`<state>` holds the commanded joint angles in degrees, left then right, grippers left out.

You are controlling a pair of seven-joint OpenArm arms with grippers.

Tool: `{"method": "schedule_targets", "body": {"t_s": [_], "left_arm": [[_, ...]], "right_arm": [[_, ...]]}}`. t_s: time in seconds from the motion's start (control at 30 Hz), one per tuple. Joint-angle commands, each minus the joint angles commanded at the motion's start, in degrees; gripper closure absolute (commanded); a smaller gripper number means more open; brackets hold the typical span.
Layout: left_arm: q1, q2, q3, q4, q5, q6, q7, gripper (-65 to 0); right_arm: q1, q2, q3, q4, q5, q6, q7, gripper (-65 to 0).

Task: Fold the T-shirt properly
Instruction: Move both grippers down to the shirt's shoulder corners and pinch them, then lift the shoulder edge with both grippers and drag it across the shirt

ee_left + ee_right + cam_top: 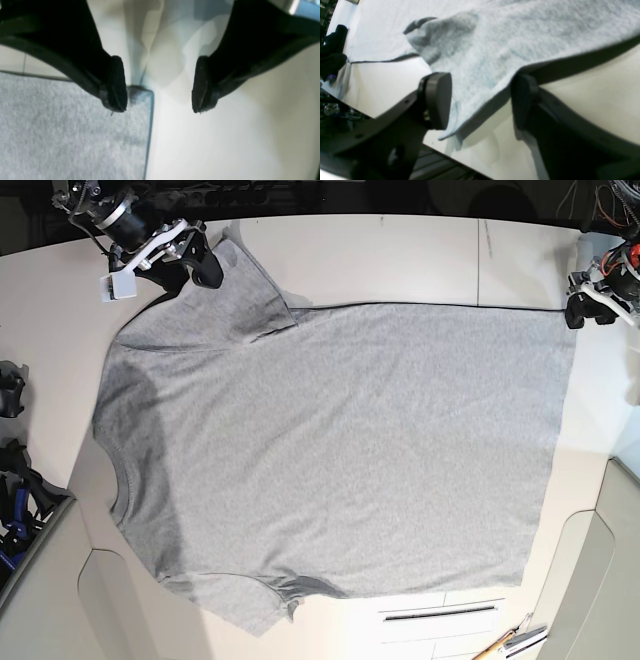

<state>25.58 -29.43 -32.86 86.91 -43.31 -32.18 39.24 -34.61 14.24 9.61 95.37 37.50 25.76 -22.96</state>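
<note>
White glossy tabletop (pixel 400 260), T-shirt (pixel 350 430) lying across most of it, one part folded over near a far corner. Near edge: printed black-line marking (pixel 440 614) on surface, pen-like item (pixel 492 650) beside it, exact type unclear.

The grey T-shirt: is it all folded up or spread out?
Mostly spread out: the T-shirt lies wide across the table, with only one sleeve end bunched.

The left hand (pixel 159 85) was open, its dark fingers spread well apart. The right hand (pixel 480 100) was open too, fingers parted, its arm reaching in from the far edge in the base view.
</note>
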Motion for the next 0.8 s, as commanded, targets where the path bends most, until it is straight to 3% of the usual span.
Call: {"method": "schedule_targets", "body": {"t_s": [0.27, 0.43, 0.5, 0.57, 0.63, 0.67, 0.7, 0.8], "left_arm": [[-0.02, 0.22, 4.09, 0.0, -0.17, 0.02, -0.02, -44.0], [-0.02, 2.27, 4.09, 0.0, -0.11, -0.22, -0.04, -43.1], [-0.02, 2.91, 4.09, 0.0, -0.13, -1.53, -0.7, -33.9], [-0.02, 2.91, 4.09, 0.0, -0.13, -4.26, -1.84, -15.4], [-0.02, 2.91, 4.09, 0.0, -0.13, -6.08, -2.97, -2.4], [-0.02, 2.91, 4.09, 0.0, -0.13, -6.27, -3.5, 0.0], [-0.04, 2.89, 4.09, 0.0, -0.13, -6.25, -3.5, 0.0], [-0.04, 2.89, 4.07, 0.02, -0.13, -6.25, -3.72, 0.0]], "right_arm": [[-0.02, -0.13, 0.0, 0.0, 0.0, 0.0, -0.02, -37.5], [0.0, -0.15, 0.0, 0.02, 0.02, 0.0, 0.02, -36.7], [-0.02, -0.15, 0.0, 0.02, 0.0, 0.0, 0.0, -29.0], [0.0, -0.15, 0.0, 0.02, -0.02, 0.0, 0.07, -15.8], [0.0, -0.15, 0.02, 0.02, -0.31, 0.02, 0.76, -4.1], [0.02, -0.15, 0.02, 0.02, -0.94, 0.04, 0.9, 0.0], [0.15, -0.15, 0.02, 0.02, -1.64, 0.57, 0.85, 0.0], [0.33, -0.17, 0.13, 0.04, -2.56, 4.48, 0.85, 0.0]]}}
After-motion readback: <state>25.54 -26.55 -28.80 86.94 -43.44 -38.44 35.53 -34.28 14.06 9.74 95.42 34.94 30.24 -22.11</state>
